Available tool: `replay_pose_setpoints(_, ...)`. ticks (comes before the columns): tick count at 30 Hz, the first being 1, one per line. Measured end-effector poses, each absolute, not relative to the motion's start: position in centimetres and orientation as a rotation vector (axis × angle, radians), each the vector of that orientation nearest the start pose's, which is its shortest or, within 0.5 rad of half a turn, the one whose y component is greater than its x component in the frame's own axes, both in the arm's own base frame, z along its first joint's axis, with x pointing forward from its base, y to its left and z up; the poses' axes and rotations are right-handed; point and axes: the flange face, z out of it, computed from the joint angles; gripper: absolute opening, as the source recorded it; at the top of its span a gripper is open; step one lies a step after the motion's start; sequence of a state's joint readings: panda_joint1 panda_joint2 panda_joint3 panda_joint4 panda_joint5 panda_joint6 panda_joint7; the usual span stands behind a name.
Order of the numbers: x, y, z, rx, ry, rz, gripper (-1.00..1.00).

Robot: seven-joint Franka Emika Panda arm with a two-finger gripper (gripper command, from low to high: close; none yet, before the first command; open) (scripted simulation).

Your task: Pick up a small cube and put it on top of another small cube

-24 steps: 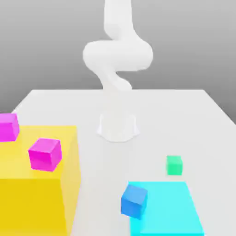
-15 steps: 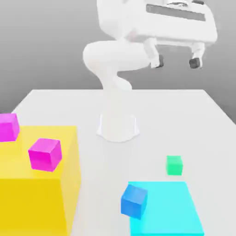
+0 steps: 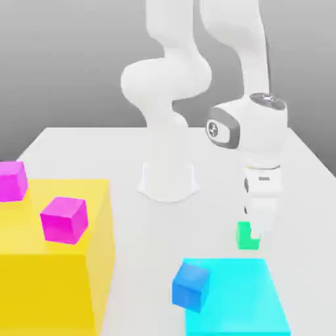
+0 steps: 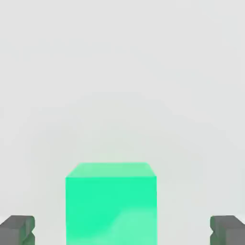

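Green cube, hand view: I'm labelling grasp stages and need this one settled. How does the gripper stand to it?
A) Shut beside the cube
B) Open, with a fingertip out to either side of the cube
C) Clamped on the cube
B: the gripper is open, its fingertips well apart with bare gaps between each and the green cube.

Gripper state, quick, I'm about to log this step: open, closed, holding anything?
Gripper: open, holding nothing, fingers apart with the green cube between them and gaps on both sides.
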State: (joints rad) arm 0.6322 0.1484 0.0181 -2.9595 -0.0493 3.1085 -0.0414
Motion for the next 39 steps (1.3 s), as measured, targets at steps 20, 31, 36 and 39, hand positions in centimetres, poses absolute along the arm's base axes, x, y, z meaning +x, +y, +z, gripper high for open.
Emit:
replay_pose_setpoints(20, 27.4, 18.4, 20.3, -2.985, -0.977, 0.001, -1.0)
replay_pose_setpoints(31, 44.0, 4.5, 32.3, -3.134, 0.153, -0.003, -1.0)
replay_pose_setpoints(36, 47.0, -6.4, 39.3, -3.059, 0.691, -0.001, -1.0)
replay_pose_setpoints(39, 46.8, -13.3, 43.4, -2.972, 1.001, 0.001, -1.0)
